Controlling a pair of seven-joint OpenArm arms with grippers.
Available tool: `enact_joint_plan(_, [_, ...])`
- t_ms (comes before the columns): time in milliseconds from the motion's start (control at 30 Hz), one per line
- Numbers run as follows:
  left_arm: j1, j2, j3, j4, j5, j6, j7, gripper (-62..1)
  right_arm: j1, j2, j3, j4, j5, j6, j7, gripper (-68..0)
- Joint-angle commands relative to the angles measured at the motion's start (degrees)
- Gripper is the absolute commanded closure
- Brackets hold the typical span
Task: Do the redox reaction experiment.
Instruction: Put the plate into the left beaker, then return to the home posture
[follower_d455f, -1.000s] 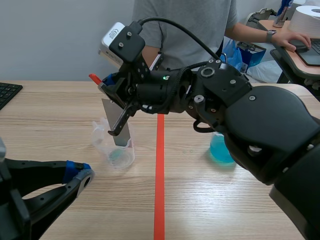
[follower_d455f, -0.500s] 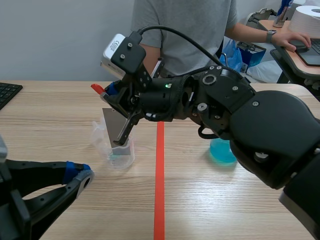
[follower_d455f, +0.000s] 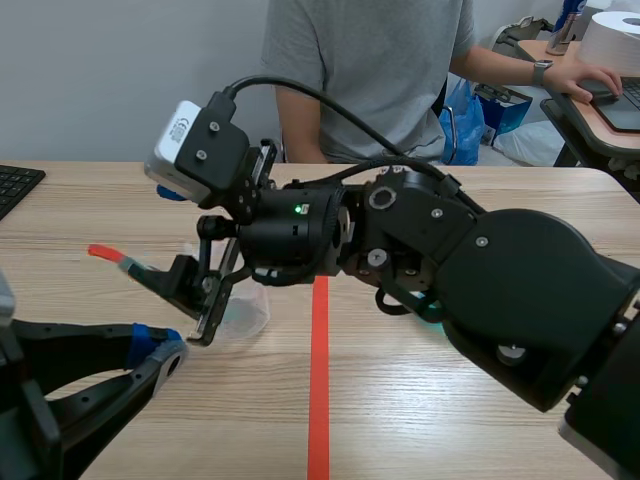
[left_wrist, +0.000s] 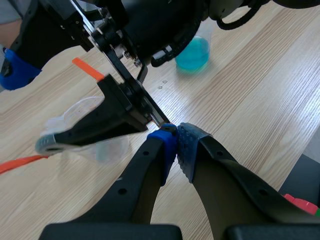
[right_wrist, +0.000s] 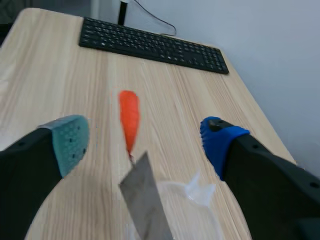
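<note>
We find the right gripper (right_wrist: 145, 140) reached across the red tape line to the table's left half, its fingers spread wide and holding nothing. Between them, touching neither pad, a grey metal strip (right_wrist: 145, 200) lies tilted, its orange-red end (right_wrist: 129, 117) pointing away from the wrist. The strip's lower end meets the clear beaker (right_wrist: 196, 192); we cannot confirm that it sits inside. The left gripper (left_wrist: 176, 142) is held well above the table, just beside that beaker, its pads closed together on nothing. A beaker of blue liquid (left_wrist: 194, 52) stands well apart, beyond the right arm. A person in a grey shirt (follower_d455f: 370, 60) sits across the table (follower_d455f: 420, 440).
</note>
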Motion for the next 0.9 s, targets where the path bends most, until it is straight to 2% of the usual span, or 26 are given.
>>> enact_joint_plan(0, [0.0,0.4,0.2,0.6,-0.8,0.3,-0.8,-3.4,1.1,-0.1,0.2,0.8,0.7,-0.3,2.1,-52.7])
enact_joint_plan(100, [0.0,0.4,0.2,0.6,-0.8,0.3,-0.8,-3.4,1.0,0.4,0.0,0.8,1.2,-0.3,4.9,-62.2])
enact_joint_plan(167, [0.0,0.4,0.2,0.6,-0.8,0.3,-0.8,-3.4,0.9,1.4,0.0,0.8,4.2,-0.3,6.5,-67.9])
enact_joint_plan(333, [0.0,0.4,0.2,0.6,-0.8,0.3,-0.7,-3.4,0.5,5.8,0.3,1.8,12.3,-0.3,6.0,-67.9])
enact_joint_plan(467, [0.0,0.4,0.2,0.6,-0.8,0.3,-0.7,-3.7,-0.9,10.0,3.1,3.4,15.3,-0.3,5.2,-67.9])
enact_joint_plan(500, [0.0,0.4,0.2,0.6,-0.8,0.3,-0.7,-5.5,-1.5,11.0,4.4,3.9,15.8,-0.5,4.8,-67.9])
enact_joint_plan(700, [-0.2,0.4,0.2,0.6,-0.8,0.3,-0.8,-24.9,-6.5,18.2,13.7,8.6,20.5,-0.5,1.3,-67.9])
enact_joint_plan(800, [-0.2,0.4,0.2,0.6,-1.2,0.7,-1.3,-40.8,-10.0,21.5,18.8,11.8,21.8,-0.5,-0.6,-67.9])
enact_joint_plan(867, [-0.4,0.4,0.2,0.6,-3.5,2.1,-1.2,-52.4,-12.8,23.3,22.2,13.7,23.3,-0.5,-1.7,-67.9])
